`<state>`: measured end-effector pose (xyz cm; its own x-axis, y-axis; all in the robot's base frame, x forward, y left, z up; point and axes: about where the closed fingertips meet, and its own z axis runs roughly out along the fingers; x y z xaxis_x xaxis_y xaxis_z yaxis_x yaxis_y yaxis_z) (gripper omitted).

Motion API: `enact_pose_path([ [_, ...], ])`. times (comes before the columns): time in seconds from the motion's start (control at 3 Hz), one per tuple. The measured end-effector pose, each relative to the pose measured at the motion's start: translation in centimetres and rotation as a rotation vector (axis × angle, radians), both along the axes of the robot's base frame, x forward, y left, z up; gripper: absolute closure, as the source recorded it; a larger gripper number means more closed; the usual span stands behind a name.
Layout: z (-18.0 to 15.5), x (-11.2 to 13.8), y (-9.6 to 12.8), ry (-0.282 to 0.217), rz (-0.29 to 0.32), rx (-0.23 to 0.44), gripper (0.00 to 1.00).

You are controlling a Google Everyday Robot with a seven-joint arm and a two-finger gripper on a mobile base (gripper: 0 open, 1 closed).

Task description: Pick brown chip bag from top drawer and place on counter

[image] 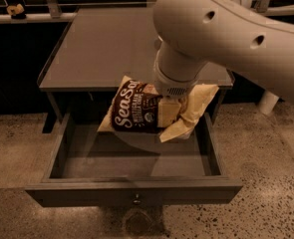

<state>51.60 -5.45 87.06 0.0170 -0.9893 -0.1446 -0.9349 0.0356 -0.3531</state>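
Note:
The brown chip bag (136,108) is dark brown with white script and pale tan ends. It hangs in the air above the open top drawer (131,158), level with the counter's front edge. My gripper (170,112) is shut on the bag's right part, with a pale finger (167,111) across it. The white arm comes in from the upper right and hides the gripper's upper part. The grey drawer is pulled out, with a small round knob (136,200) on its front panel. The counter (106,44) is the flat grey tabletop behind it.
A small yellowish object (16,10) sits on a ledge at the far upper left. A white post (267,102) stands on the speckled floor to the right of the counter. Dark space lies under the counter on both sides.

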Motion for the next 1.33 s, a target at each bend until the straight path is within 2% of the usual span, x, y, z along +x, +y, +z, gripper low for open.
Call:
enact_pose_path([
  [0.33,3.2,-0.4,-0.3,-0.056,-0.002,-0.014,1.0],
  [0.67,4.9,1.5,-0.8,-0.101,-0.006,0.0,1.0],
  [1.0,5.7,4.8,-1.6,-0.135,-0.03,0.035,1.0],
  [1.33,6.4,8.4,-2.1,-0.139,-0.045,0.049,1.0],
])
